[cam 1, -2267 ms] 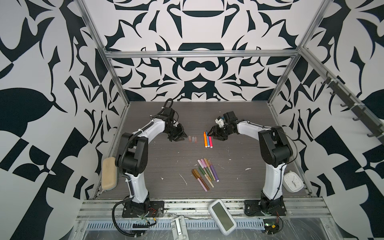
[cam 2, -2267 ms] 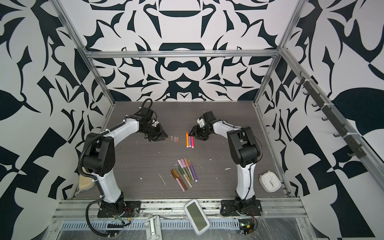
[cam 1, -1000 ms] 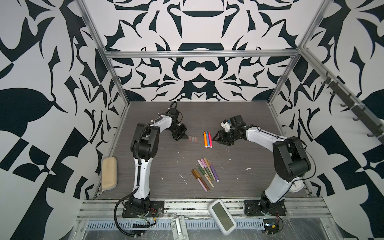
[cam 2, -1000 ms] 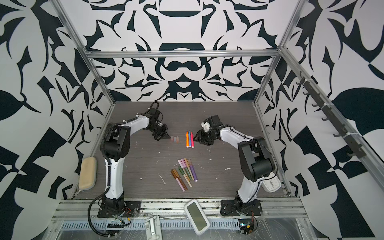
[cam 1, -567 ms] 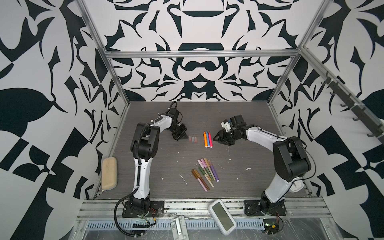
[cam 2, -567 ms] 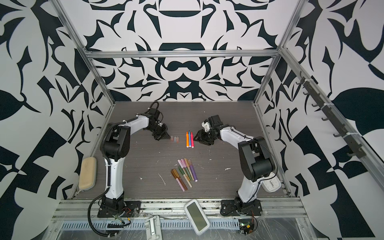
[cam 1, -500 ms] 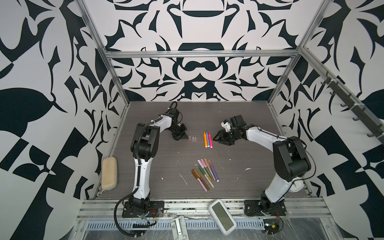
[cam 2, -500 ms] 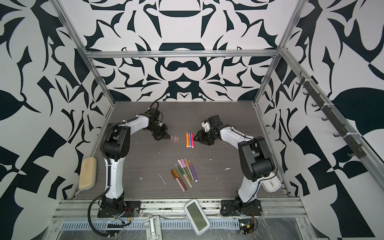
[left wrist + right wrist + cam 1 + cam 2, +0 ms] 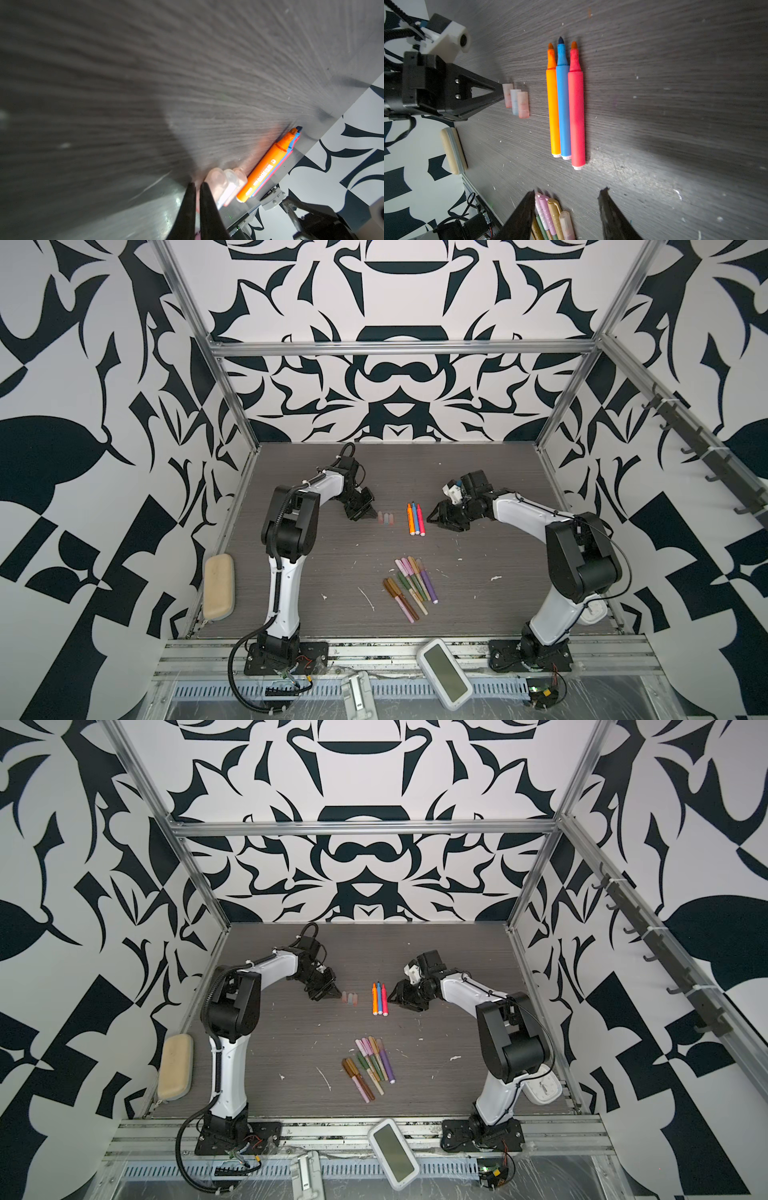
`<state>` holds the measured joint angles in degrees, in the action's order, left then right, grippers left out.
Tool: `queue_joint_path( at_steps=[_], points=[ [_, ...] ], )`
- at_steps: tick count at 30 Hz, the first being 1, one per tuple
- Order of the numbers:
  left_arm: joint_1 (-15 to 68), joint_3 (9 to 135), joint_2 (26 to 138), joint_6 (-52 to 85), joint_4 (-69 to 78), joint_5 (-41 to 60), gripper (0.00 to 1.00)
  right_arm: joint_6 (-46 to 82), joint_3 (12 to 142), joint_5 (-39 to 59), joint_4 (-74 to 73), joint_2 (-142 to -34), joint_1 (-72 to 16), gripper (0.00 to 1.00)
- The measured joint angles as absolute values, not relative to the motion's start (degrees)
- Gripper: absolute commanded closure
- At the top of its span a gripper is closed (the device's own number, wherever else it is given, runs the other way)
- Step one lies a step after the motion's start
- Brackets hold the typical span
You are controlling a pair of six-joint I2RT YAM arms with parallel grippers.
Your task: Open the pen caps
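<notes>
Both arms have shifted posture; the left gripper [image 9: 369,512], pressed together, touches three loose caps [image 9: 385,518], the right gripper [image 9: 432,519] hangs spread beside three bare pens [image 9: 415,519], capped pens [image 9: 409,587] waiting.

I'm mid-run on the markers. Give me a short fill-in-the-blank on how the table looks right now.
1. The middle pen, lying between the orange pen and the pink pen, is ___.
2. The loose pen caps lying beside the left end effector number ___.
3. The right end effector is ___, with nothing between its jaws.

Missing words: blue; three; open
</notes>
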<state>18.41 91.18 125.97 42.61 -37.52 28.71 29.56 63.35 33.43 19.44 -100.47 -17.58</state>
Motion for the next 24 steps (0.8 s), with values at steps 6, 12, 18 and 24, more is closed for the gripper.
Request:
queue_joint_path(
  at_steps=[6, 12, 18, 24],
  points=[
    [18.7, 91.2, 126.0, 42.6, -37.5, 28.8, 0.90, 29.5, 63.4, 33.5, 19.5, -100.5, -17.3, 0.48],
    [18.9, 91.2, 126.0, 42.6, -37.5, 28.9, 0.89, 29.4, 63.4, 33.5, 19.5, -100.5, -17.3, 0.48],
    [19.1, 91.2, 126.1, 42.6, -37.5, 29.2, 0.91, 29.3, 63.4, 33.5, 19.5, -100.5, -17.2, 0.48],
    [19.2, 91.2, 126.2, 42.6, -37.6, 29.3, 0.94, 29.3, 63.4, 33.5, 19.5, -100.5, -17.1, 0.48]
  ],
)
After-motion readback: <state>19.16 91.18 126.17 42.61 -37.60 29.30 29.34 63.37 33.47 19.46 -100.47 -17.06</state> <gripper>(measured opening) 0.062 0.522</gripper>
